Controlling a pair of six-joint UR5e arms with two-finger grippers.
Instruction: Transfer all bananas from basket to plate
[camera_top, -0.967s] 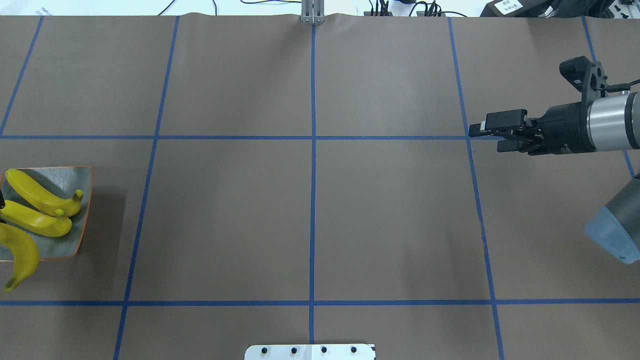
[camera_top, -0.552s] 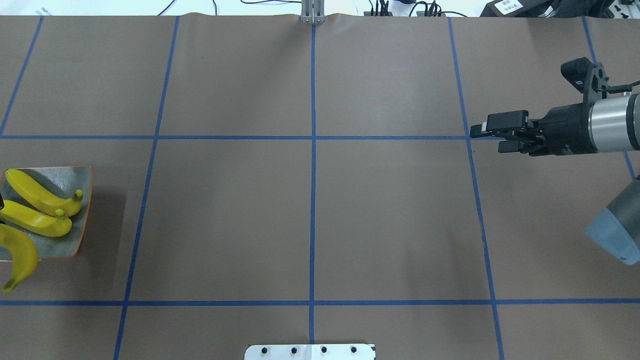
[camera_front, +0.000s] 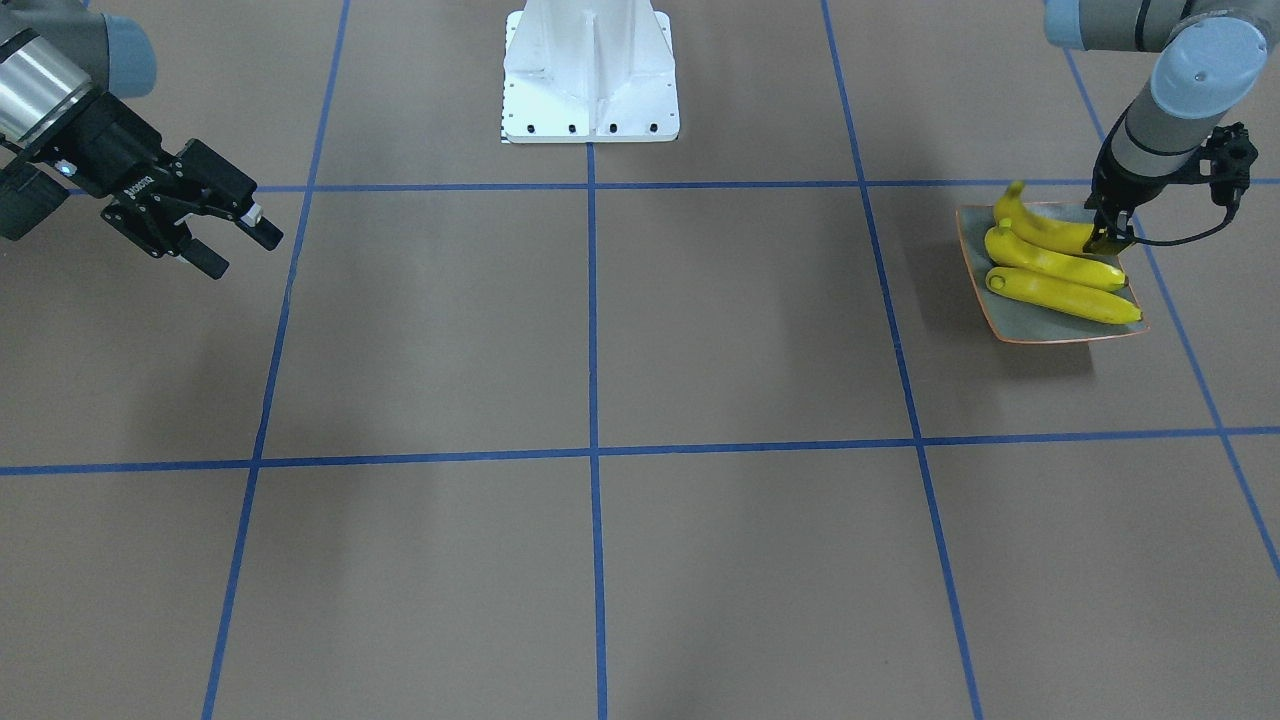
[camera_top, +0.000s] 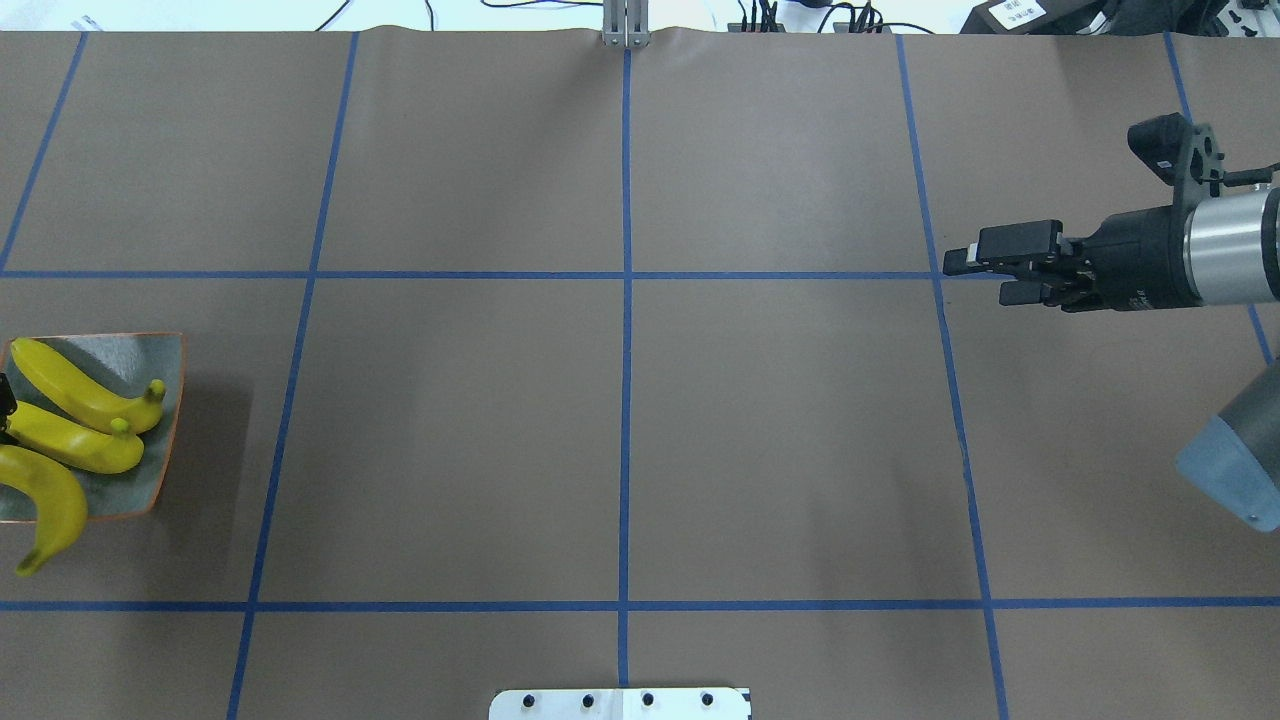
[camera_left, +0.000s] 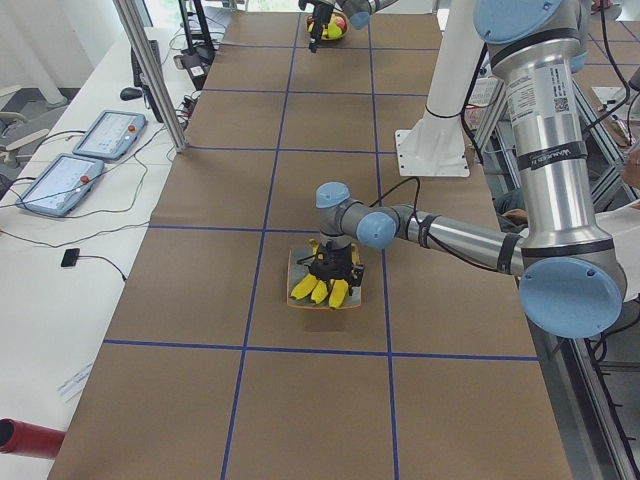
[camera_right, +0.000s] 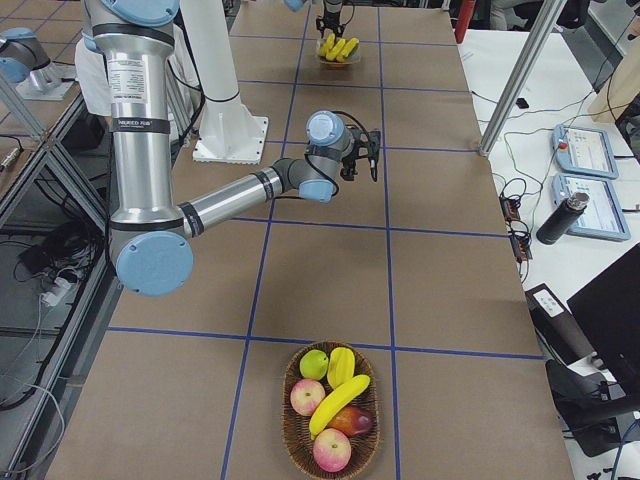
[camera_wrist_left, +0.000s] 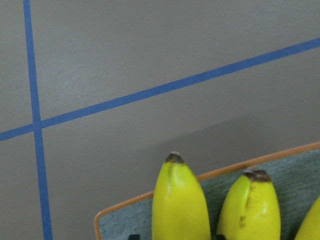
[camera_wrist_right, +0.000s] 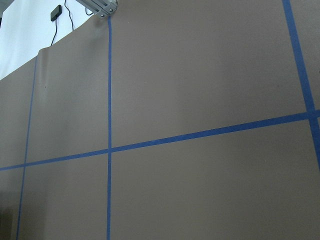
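Bananas, three, bright yellow and smooth, lie side by side on the grey-green plate in the front-facing view, long axes across the surface; fingers of the left gripper open over the robot-side banana, while those of the right gripper spread wide. Overhead, two stems point toward mid-surface, and the robot-side one's tip lies past the plate's near rim. From the right end, the basket holds two more.

table: brown, two blue tape lines crossing | plate: orange-rimmed corner, grey-green inside | bananas: two dark-tipped ends, one past the plate's rim, one at it (third: a sliver)
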